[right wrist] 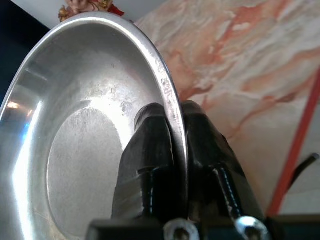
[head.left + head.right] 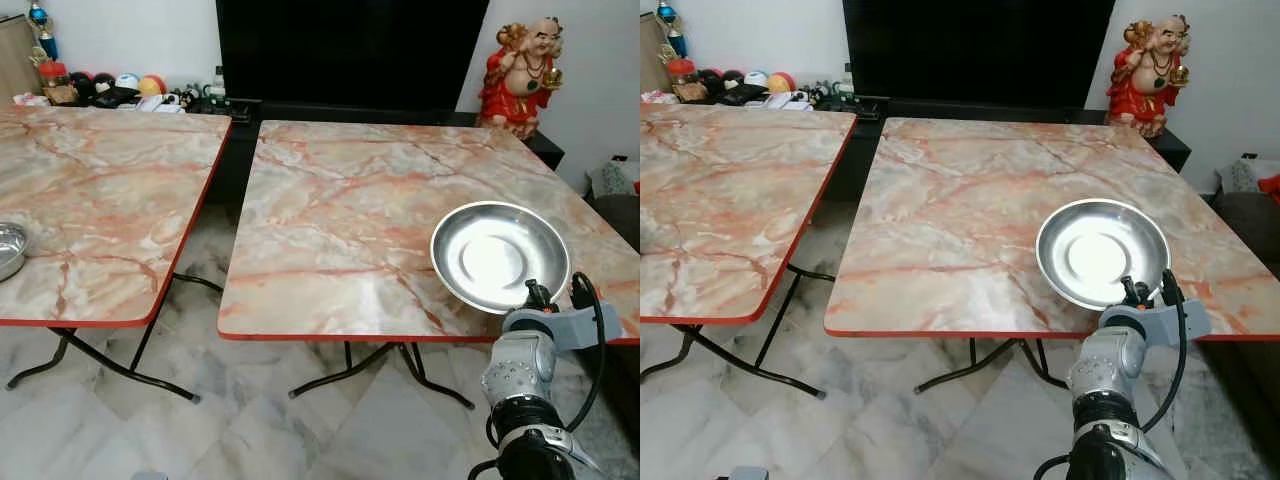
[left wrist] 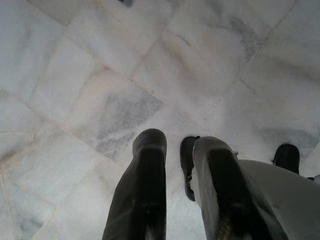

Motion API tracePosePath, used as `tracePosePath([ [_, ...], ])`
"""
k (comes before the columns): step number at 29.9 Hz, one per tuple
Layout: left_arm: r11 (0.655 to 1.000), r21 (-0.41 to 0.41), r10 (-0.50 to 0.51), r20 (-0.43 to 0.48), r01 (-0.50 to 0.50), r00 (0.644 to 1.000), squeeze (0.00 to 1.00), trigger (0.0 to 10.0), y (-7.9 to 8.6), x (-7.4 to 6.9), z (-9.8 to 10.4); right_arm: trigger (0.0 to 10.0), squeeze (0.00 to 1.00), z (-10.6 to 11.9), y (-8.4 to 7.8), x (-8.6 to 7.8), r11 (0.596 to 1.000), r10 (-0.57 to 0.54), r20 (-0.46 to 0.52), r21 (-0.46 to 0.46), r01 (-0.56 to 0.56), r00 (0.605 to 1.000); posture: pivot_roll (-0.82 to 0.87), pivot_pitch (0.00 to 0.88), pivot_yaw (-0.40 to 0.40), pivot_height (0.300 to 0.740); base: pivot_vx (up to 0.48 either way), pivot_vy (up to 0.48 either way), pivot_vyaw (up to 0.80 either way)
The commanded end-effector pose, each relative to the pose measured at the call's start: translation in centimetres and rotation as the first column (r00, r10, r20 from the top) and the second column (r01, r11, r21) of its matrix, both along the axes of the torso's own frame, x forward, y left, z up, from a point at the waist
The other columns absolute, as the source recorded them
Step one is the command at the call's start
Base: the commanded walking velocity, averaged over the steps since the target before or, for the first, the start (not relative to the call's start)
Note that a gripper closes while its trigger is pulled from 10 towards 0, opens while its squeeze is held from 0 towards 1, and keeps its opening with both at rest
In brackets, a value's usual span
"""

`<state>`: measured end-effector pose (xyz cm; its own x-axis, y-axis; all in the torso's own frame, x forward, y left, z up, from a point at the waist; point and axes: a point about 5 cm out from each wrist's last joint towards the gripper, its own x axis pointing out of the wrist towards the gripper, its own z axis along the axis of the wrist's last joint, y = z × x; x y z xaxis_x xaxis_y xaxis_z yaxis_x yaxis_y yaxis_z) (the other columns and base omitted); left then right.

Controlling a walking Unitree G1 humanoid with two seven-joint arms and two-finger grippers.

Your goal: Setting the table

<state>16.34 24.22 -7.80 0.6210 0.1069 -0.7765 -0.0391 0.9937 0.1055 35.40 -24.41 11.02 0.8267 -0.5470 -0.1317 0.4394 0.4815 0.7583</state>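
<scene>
Steel plate (image 2: 498,255) is up in the air, folks, pinched by its near rim in our right gripper (image 1: 176,150), one black finger inside the dish and one outside, clenched tight on the metal. We carry it tilted over the near right corner of the right-hand marble table (image 2: 350,200), not yet set down, so we judge the setting barely begun: that tabletop has nothing laid on it, and this plate still needs lowering and releasing. Over on the left-hand table (image 2: 90,190) we spot one small steel bowl (image 2: 10,248) at the near edge, possibly a piece already placed. Our left gripper (image 3: 172,150) hangs idle over the pale floor tiles (image 3: 100,75), fingers slightly parted, holding nothing. The count: two tables, one plate, one bowl, and one red laughing figurine (image 2: 522,75) watching from the dark cabinet (image 2: 545,148) behind.
</scene>
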Motion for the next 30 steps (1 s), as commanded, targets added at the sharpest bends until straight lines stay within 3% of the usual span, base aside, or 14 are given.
tracePosePath([
  [1, 1.0, 0.0, 0.018, -0.008, -0.018, 1.0, 0.0, 10.0, 0.1, -0.3, -0.1, 10.0, 0.0, 0.6, -0.6, 0.0, 1.0, -0.013, 0.031, -0.028, 0.014, 0.999, 0.11, 0.015, -0.065, 0.74, 0.352, 0.0, 0.0],
  [10, 1.0, -0.004, 0.023, -0.009, -0.023, 1.0, 0.0, 10.0, -0.2, -0.4, -0.3, 10.0, 0.0, 0.7, -0.5, 0.0, 0.999, -0.009, 0.042, -0.034, 0.011, 0.999, 0.11, 0.01, -0.073, 0.74, 0.349, 0.0, 0.0],
  [17, 1.0, 0.0, 0.027, -0.012, -0.027, 1.0, 0.0, 10.0, -0.1, -0.6, -0.3, 10.0, 0.0, -0.2, -1.0, -1.0, 0.998, -0.055, 0.016, -0.034, 0.056, 0.998, 0.11, 0.011, -0.078, 0.74, 0.0, 0.0, 0.0],
  [23, 1.0, 0.007, 0.029, -0.023, -0.028, 0.999, 0.0, 10.0, 0.1, -1.0, -0.4, 10.0, 0.0, -1.6, -1.3, -3.1, 0.992, -0.127, -0.026, -0.022, 0.126, 0.992, 0.11, 0.017, -0.078, 0.74, 0.0, 0.0, 0.0],
  [25, 1.0, 0.009, 0.027, -0.025, -0.027, 0.999, 0.0, 10.0, 0.2, -1.1, -0.5, 10.0, 0.0, -2.0, -1.3, -4.6, 0.984, -0.178, -0.062, 0.003, 0.178, 0.982, 0.11, 0.019, -0.081, 0.74, 0.0, 0.0, 0.0],
  [30, 1.0, 0.014, 0.017, -0.027, -0.017, 0.999, 0.0, 10.0, 0.2, -1.2, -0.5, 10.0, 0.0, -1.3, -0.6, -7.1, 0.971, -0.237, -0.118, 0.014, 0.241, 0.964, 0.09, 0.025, -0.077, 0.74, 0.0, 0.0, 0.0],
])
